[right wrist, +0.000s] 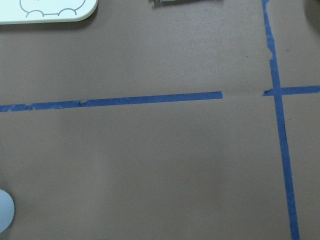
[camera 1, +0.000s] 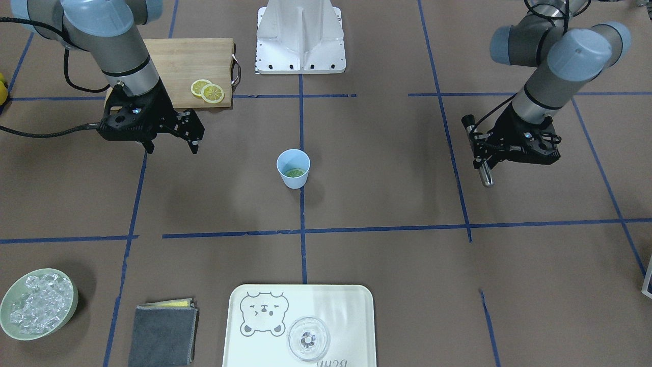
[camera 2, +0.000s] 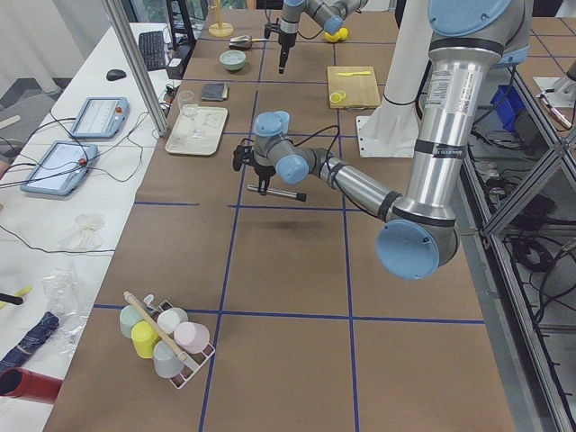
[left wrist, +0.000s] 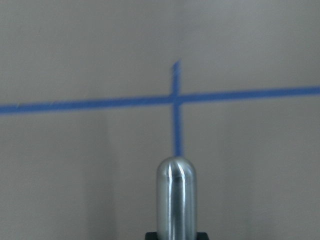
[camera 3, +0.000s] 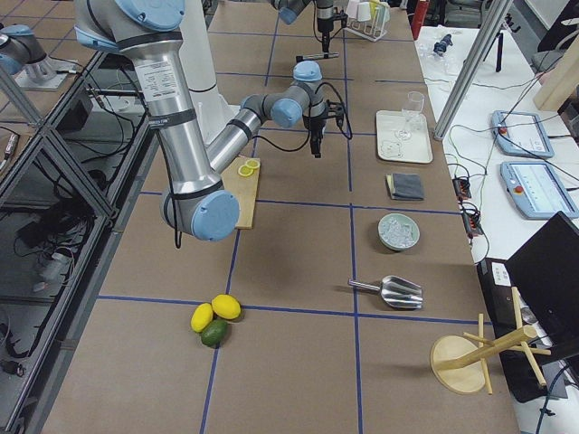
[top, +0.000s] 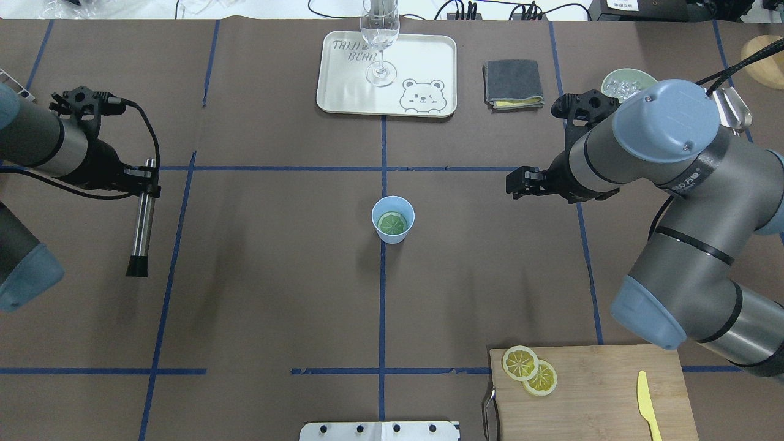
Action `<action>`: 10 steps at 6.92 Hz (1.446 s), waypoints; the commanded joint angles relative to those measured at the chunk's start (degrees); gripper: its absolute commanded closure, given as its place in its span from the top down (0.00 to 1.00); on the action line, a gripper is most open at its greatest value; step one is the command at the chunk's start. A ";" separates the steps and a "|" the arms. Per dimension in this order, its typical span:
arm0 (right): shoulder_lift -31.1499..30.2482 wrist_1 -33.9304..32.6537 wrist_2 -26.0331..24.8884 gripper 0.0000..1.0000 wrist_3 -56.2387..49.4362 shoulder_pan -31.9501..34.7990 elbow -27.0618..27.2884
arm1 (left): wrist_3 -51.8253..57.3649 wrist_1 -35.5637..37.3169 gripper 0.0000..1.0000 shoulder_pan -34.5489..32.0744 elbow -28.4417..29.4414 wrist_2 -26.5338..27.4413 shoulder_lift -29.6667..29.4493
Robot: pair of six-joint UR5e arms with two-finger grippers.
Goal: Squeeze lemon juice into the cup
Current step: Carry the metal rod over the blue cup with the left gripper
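Overhead exterior — brown table (top: 275, 275), blue tape grid (top: 381, 306) — cup (top: 393, 237) central.

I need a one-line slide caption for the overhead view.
Lemon in the cup; left pincer holds a metal rod, right pincer open and empty.

Seeing a wooden cutting board (top: 600, 398) lying on the counter (top: 275, 294), carrying a yellow plastic knife (top: 647, 404). Noticing, at the far side, a stemmed glass (top: 380, 27) standing upright on a bear-printed tray (top: 349, 86), a folded grey cloth (top: 513, 79) just beside it, a green bowl of ice (camera 1: 74, 306) further along. Also seeing a steel rod (top: 144, 214) being held above the counter.
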 commanded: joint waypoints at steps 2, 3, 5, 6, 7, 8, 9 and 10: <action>-1.21 0.05 0.25 1.00 -0.32 2.44 0.40 | -4.12 1.31 0.00 3.84 -9.22 9.79 -12.51; -1.73 0.05 0.34 1.00 -0.49 3.05 0.84 | -3.07 1.22 0.00 9.88 -7.40 15.92 -18.75; -2.96 0.14 -0.01 1.00 -0.49 3.75 1.19 | -4.11 0.18 0.00 12.84 -7.01 28.82 -26.19; -2.97 0.14 -0.01 1.00 -0.49 3.93 1.37 | -3.68 -5.40 0.00 19.02 -6.16 45.34 -26.20; -3.32 0.05 -0.01 1.00 -0.41 4.02 1.98 | -2.28 -16.33 0.00 23.43 0.20 56.04 -25.24; -3.76 0.14 0.07 1.00 -0.49 4.20 1.99 | -0.36 -22.79 0.00 26.43 6.97 62.49 -25.58; -4.54 1.09 0.51 1.00 -1.10 4.55 1.99 | 2.97 -23.38 0.00 27.68 7.82 64.65 -25.49; -6.29 3.02 3.47 1.00 -1.46 5.68 1.90 | 3.35 -23.56 0.00 27.78 9.48 65.02 -25.67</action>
